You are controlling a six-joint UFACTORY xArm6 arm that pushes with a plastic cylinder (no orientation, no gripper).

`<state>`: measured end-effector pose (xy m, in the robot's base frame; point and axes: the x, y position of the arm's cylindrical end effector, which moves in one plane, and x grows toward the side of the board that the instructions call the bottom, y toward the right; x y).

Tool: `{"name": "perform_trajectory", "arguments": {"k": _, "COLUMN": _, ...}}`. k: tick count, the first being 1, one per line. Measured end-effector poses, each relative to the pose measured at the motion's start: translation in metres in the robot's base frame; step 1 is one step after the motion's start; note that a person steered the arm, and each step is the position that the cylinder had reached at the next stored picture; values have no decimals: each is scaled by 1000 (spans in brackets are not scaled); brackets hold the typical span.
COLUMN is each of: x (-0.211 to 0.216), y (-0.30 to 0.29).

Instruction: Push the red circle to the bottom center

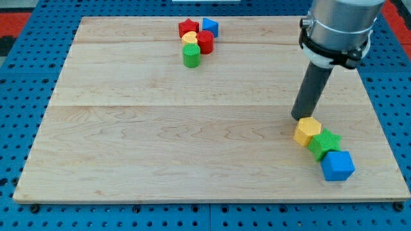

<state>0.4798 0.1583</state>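
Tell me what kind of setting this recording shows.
Probably a robotics lab bench: a wooden board sits on blue perforated panels, with small coloured blocks and my tip beside the yellow block.

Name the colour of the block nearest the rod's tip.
Yellow: the yellow block sits just below my tip, seen clearly in the camera view.

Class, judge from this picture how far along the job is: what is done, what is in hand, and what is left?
Done: nothing shows yet. The red circle sits at the view's top among the red star, blue block, yellow block and green cylinder.
In hand: my tip is far off, beside the yellow hexagon at the view's right.
Left: reaching the circle and pushing it to the bottom centre.
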Motion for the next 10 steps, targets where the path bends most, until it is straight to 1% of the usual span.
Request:
{"name": "perform_trajectory", "arguments": {"k": 1, "x": 2, "y": -1}}
{"name": "perform_trajectory", "arguments": {"k": 2, "x": -45, "y": 0}}
{"name": "perform_trajectory", "arguments": {"k": 3, "x": -130, "y": -1}}
{"name": "perform_trajectory", "arguments": {"k": 4, "x": -216, "y": -16}}
{"name": "perform_trajectory", "arguments": {"k": 5, "x": -255, "y": -29}}
{"name": "perform_trajectory", "arguments": {"k": 6, "x": -255, "y": -29}}
{"name": "perform_trajectory", "arguments": {"k": 7, "x": -250, "y": -42}}
{"name": "perform_trajectory", "arguments": {"k": 9, "x": -247, "y": -148}}
{"name": "perform_trajectory", "arguments": {"k": 10, "x": -247, "y": -159}}
